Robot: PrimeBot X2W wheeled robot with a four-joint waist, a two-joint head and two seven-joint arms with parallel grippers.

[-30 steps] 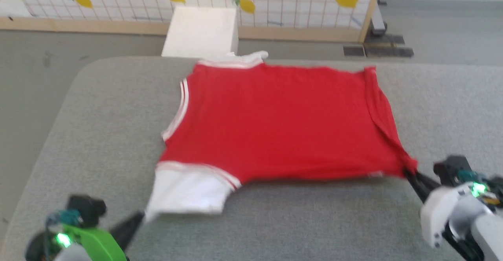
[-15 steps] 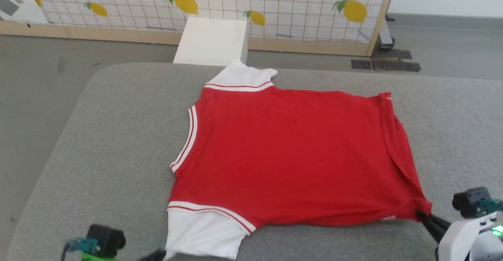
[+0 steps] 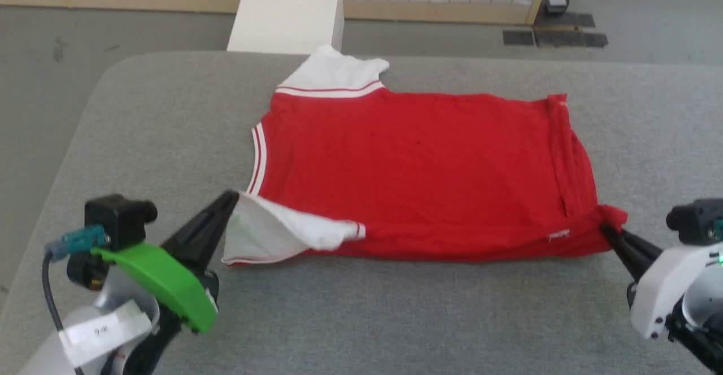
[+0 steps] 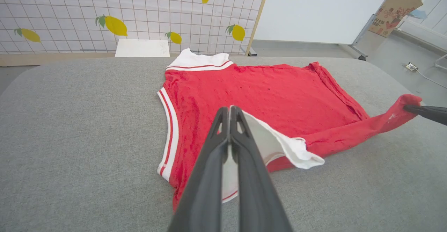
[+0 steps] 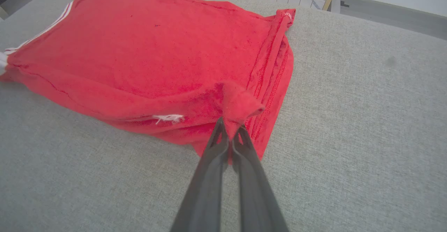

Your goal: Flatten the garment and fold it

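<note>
The garment (image 3: 418, 166) is a red T-shirt with white sleeves, spread on the grey padded table (image 3: 141, 115), neck to the left, hem to the right. My left gripper (image 3: 230, 197) is shut on the near white sleeve (image 3: 271, 231) and holds it lifted and curled over the shirt's near edge; in the left wrist view the left gripper (image 4: 229, 110) pinches that sleeve (image 4: 279, 144). At the near hem corner (image 3: 613, 217) my right gripper (image 3: 605, 229) is shut on the bunched red fabric, and the right gripper (image 5: 228, 127) shows that corner (image 5: 241, 106) raised off the table.
A white box (image 3: 288, 11) stands on the floor behind the table's far edge. Beyond it is a grid panel with lemon prints (image 4: 104, 12) in a wooden frame. The table's rounded far-left corner (image 3: 107, 75) drops to grey floor.
My left gripper has lifted the shirt's near sleeve and carried it away from me; the near sleeve now curls over the red body. The head camera has tilted down.
</note>
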